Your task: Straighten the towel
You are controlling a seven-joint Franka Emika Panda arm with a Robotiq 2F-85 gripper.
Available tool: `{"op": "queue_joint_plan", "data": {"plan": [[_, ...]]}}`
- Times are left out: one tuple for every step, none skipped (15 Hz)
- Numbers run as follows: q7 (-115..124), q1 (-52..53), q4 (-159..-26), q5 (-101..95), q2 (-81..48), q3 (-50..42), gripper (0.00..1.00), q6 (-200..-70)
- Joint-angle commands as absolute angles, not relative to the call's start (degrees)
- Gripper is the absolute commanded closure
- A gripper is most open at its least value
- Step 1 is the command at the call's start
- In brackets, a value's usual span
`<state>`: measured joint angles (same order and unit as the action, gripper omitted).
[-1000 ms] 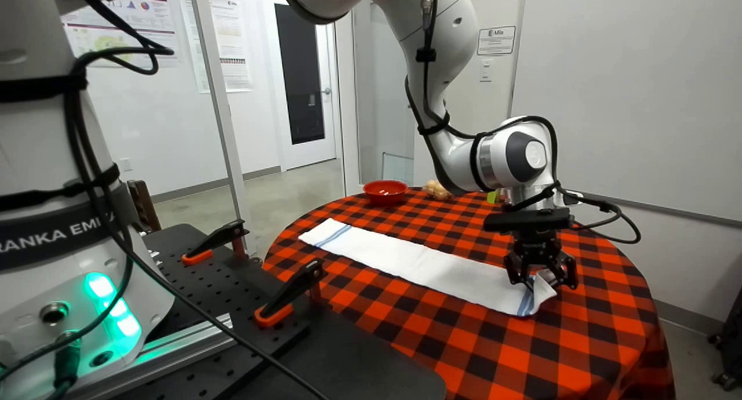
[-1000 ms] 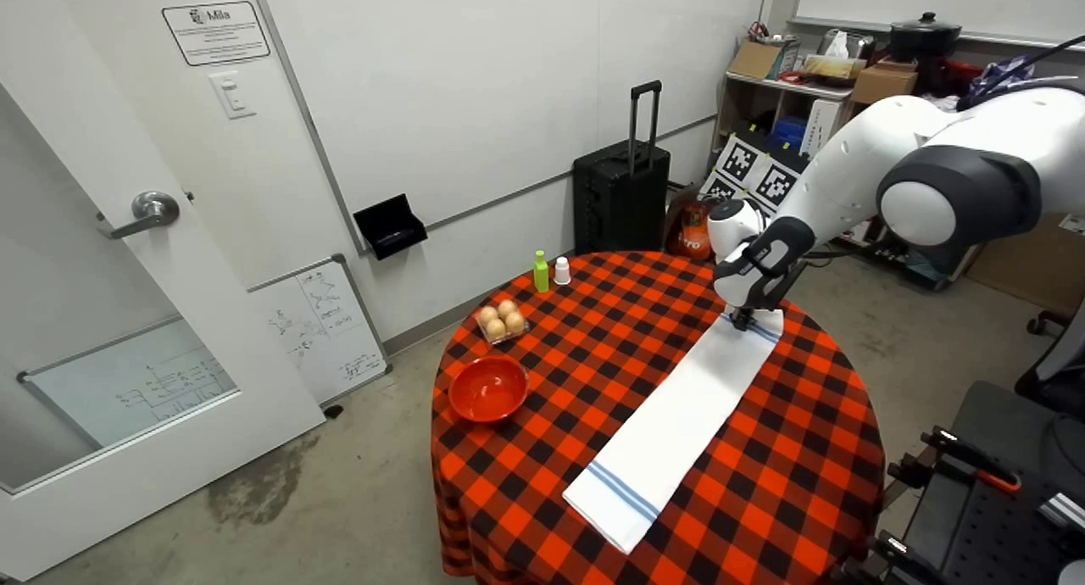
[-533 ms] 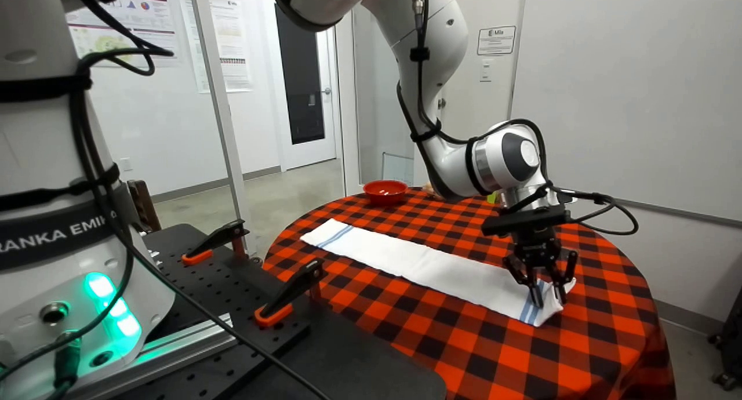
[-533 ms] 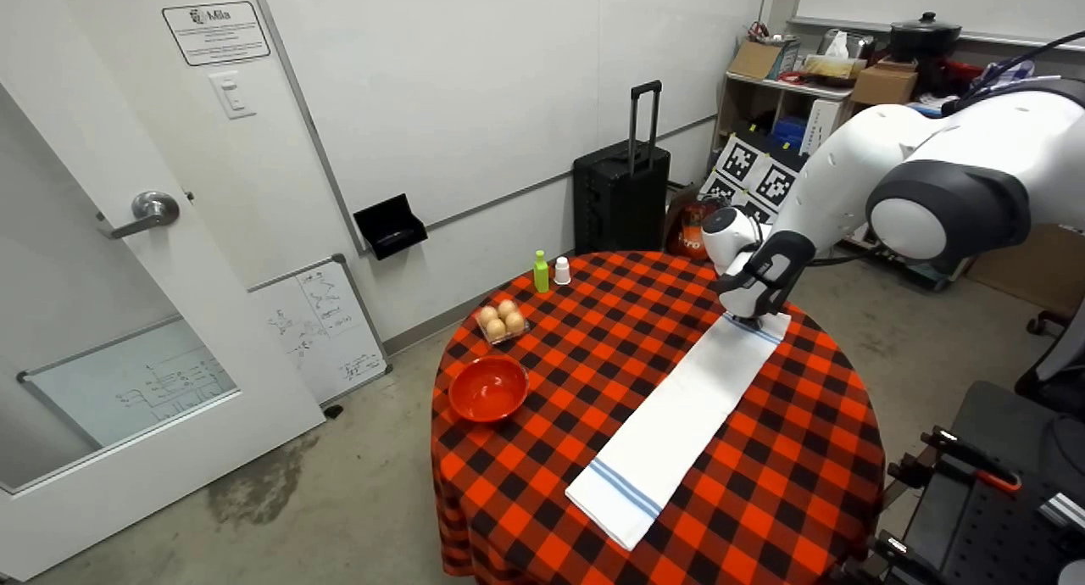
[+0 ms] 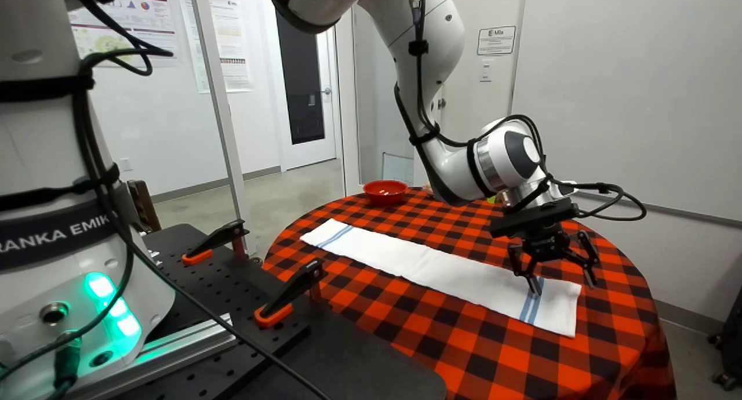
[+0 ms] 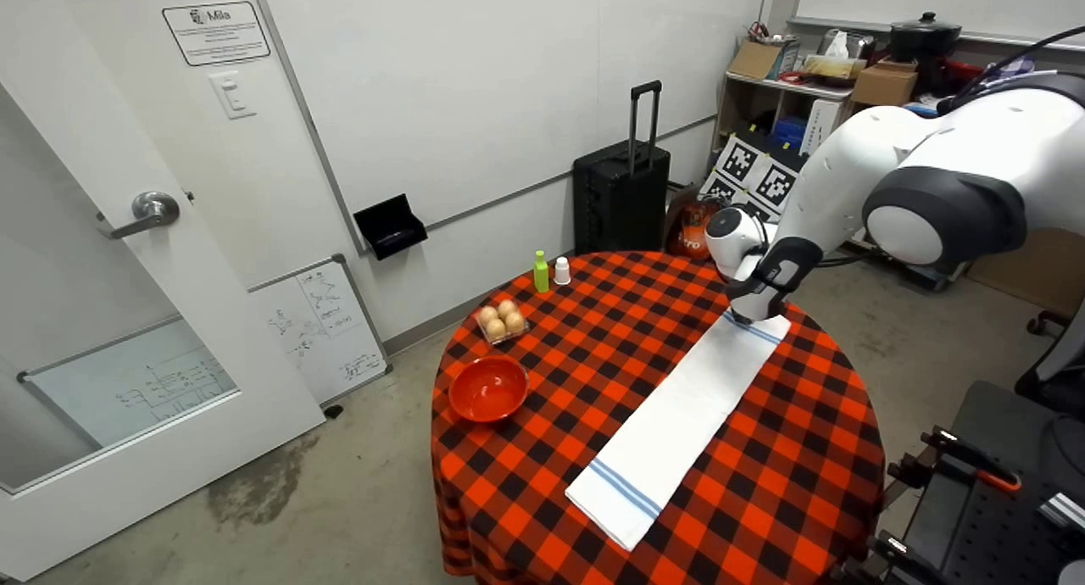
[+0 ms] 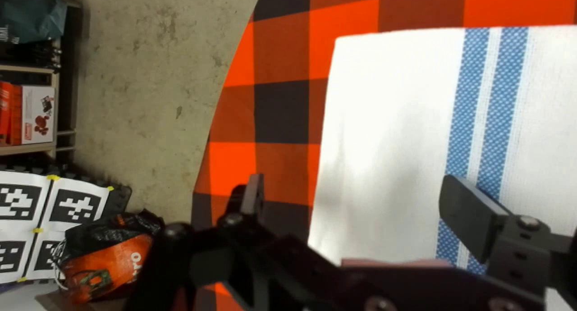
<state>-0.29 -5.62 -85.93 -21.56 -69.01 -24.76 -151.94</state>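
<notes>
The towel (image 5: 429, 261) stretches long and flat across the checked tablecloth, with blue stripes (image 6: 625, 488) near both ends. Its striped end lies beneath my gripper (image 5: 562, 286), which is spread wide and tilted. In the wrist view, the towel's end (image 7: 392, 112) shows a straight edge with faint creases near the jaws. One finger (image 7: 469, 212) stands over the blue stripes, and the opposite finger (image 7: 253, 196) is past the towel's edge, over the cloth. Nothing is pinched inside the gripper (image 7: 354, 182). The arm hides most of the jaws in an exterior view.
A red bowl (image 6: 488, 388), a clear pack of eggs (image 6: 500, 320), a green bottle (image 6: 541, 273) and a small white bottle (image 6: 562, 271) stand along one side of the round table. The table's edge (image 7: 225, 90) runs close by the gripper.
The gripper went from shut on the towel's end to wide open, letting the cloth go. That raised, bunched end now lies flat. The wrist has tilted, with a slight shift of the arm.
</notes>
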Motion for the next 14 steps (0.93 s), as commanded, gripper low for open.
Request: {"op": "queue_joint_plan", "data": {"plan": [[3.01,-1.56,-94.95,-21.3,-60.08,-24.94,0.0,-156.41],[2.66,-2.38,-96.23,-19.89,-58.78,-23.03,0.0,-157.59],[2.39,-3.21,-98.82,-18.23,-56.23,-20.45,0.0,-158.65],[1.89,-3.24,-101.22,-16.96,-53.47,-18.46,0.0,-158.09],[1.15,-3.62,-103.25,-15.49,-50.4,-16.1,0.0,-156.83],[0.93,-3.87,-105.56,-13.86,-47.44,-13.75,0.0,-156.11],[0.93,-4.29,-107.88,-12.1,-44.57,-11.47,0.0,-156.03],[0.77,-4.81,-110.14,-10.05,-41.61,-9.04,0.0,-155.53],[1.12,-4.85,-112.45,-8.17,-38.8,-7.14,0.0,-155.44],[0.68,-5.11,-114.59,-6.46,-36.01,-5.14,0.0,-154.89],[1.52,-3.99,-116.81,-5.64,-33.3,-4.54,0.0,-154.54],[1.86,-3.21,-119.08,-5.08,-30.46,-3.79,0.0,-154.1],[1.73,-2.59,-121.19,-4.78,-27.67,-2.94,0.0,-153.43],[0.28,-2.15,-122.91,-5.41,-25.16,-2.19,0.0,-152.05]]}}
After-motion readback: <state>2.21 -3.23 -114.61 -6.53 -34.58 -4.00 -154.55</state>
